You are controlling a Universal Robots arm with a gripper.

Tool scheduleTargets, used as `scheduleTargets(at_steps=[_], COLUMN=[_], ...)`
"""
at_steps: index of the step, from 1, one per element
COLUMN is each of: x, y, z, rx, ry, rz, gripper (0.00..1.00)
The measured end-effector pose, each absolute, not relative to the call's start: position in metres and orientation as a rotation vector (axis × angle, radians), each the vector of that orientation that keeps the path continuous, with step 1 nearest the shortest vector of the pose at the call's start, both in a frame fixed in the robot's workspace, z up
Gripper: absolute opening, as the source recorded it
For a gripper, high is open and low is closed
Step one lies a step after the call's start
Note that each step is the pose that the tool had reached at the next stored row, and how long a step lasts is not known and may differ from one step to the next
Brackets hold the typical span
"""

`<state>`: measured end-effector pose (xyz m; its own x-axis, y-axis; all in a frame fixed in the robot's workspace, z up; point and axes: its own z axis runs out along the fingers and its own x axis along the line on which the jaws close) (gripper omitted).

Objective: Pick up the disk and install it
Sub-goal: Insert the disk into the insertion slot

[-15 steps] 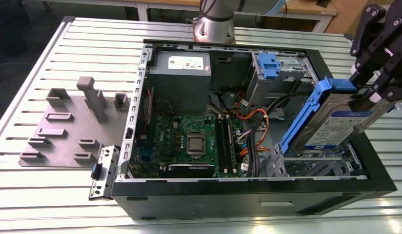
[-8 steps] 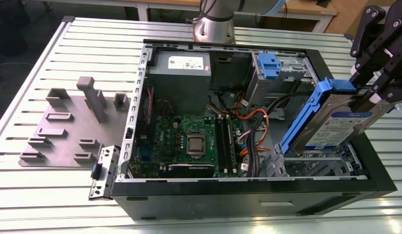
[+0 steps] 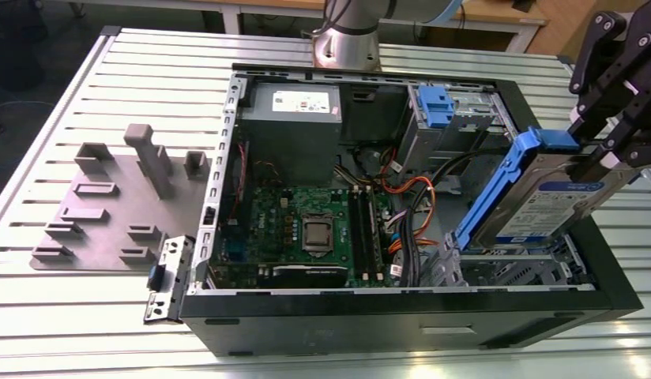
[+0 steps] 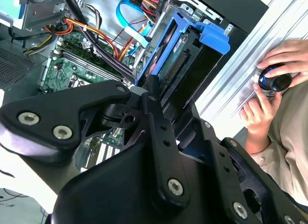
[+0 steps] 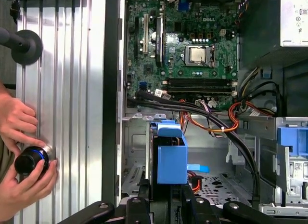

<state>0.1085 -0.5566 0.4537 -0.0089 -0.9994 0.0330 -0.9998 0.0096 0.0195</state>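
The disk, a silver drive with a blue-and-white label in a blue caddy frame, hangs tilted over the open computer case, at the corner on the exterior view's right. My gripper is shut on its upper end. The disk's lower end points down into the metal drive bay and sits just above it. In the first wrist view the caddy's blue end stands between my fingers over the bay floor. The second wrist view shows the disk edge-on beyond my black linkage.
Inside the case lie the green motherboard, orange and black cables, a grey power supply and a fixed blue caddy. A grey fixture plate lies on the slatted table. A person's hands hold a black knob beside the case.
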Motion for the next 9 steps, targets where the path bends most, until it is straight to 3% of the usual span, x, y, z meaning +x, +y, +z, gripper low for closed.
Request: scheduleTargets(at_steps=[9], x=[0.1088], y=[-0.5566], z=[0.4504], rx=[2.185], ry=[-2.205], rz=[0.015], gripper=[0.35])
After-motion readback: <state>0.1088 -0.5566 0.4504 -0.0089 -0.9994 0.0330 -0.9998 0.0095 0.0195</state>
